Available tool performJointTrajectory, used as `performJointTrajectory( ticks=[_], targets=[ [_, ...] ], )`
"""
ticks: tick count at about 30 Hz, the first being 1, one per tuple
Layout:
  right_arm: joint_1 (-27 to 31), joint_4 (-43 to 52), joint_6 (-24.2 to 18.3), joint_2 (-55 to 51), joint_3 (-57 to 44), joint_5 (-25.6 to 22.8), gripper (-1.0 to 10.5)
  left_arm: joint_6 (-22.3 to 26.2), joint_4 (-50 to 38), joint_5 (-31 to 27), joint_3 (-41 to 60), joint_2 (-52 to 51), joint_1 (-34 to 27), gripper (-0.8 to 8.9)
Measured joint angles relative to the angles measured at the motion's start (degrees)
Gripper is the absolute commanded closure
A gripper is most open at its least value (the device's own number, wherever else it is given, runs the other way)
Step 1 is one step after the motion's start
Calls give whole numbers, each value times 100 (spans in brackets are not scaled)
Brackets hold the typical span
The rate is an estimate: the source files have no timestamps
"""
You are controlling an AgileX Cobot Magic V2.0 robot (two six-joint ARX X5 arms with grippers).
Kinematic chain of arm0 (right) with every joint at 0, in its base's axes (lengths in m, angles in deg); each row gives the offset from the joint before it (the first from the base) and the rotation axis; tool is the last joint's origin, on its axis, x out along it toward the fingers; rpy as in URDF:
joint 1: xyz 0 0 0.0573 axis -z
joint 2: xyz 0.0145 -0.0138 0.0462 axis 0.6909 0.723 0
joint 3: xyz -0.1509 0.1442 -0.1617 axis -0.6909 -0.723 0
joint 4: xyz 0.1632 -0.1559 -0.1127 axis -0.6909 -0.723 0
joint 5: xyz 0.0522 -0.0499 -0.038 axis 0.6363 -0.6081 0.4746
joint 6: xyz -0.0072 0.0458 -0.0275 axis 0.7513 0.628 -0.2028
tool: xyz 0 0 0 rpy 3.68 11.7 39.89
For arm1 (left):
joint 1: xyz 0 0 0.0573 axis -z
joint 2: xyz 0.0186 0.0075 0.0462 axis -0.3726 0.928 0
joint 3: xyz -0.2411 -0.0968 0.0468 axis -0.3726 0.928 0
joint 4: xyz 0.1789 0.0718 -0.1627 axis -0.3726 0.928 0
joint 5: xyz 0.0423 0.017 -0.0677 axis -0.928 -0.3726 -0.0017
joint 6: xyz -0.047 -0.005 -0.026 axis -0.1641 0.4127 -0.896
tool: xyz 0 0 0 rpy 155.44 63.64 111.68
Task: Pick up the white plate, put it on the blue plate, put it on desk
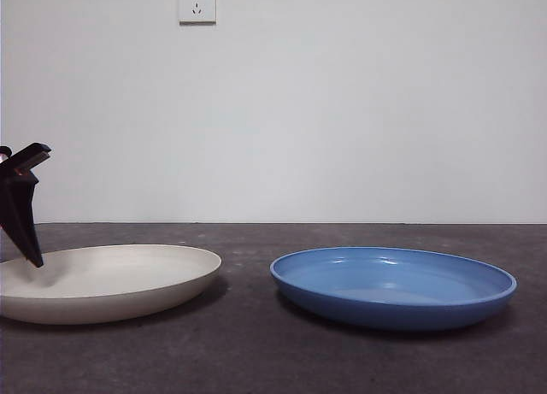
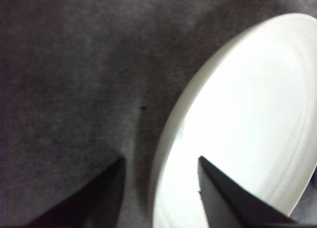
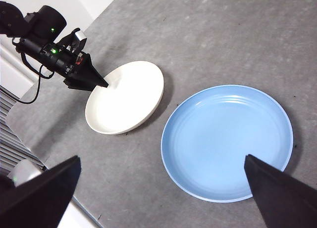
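Observation:
The white plate lies on the desk at the left, and the blue plate lies beside it at the right, a small gap between them. My left gripper is open at the white plate's outer left rim. In the left wrist view one jaw is over the desk and the other over the white plate, with the rim between them. My right gripper is open, empty and high above the blue plate. That view also shows the white plate and the left gripper.
A white wall with a socket stands behind the desk. In the right wrist view the desk's edge runs just beyond the white plate, and a black cable hangs from the left arm.

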Motion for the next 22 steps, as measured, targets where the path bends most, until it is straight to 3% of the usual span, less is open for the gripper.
performJointTrajectory(
  ticks=[4,13,22],
  targets=[
    [0,2,0,0,0,-2,334,0,-7,-55,0,92,0,799],
    [0,2,0,0,0,-2,334,72,57,-129,-37,101,7,803],
    [0,0,4,0,2,-308,336,-72,1019,-238,-898,103,437,803]
  ],
)
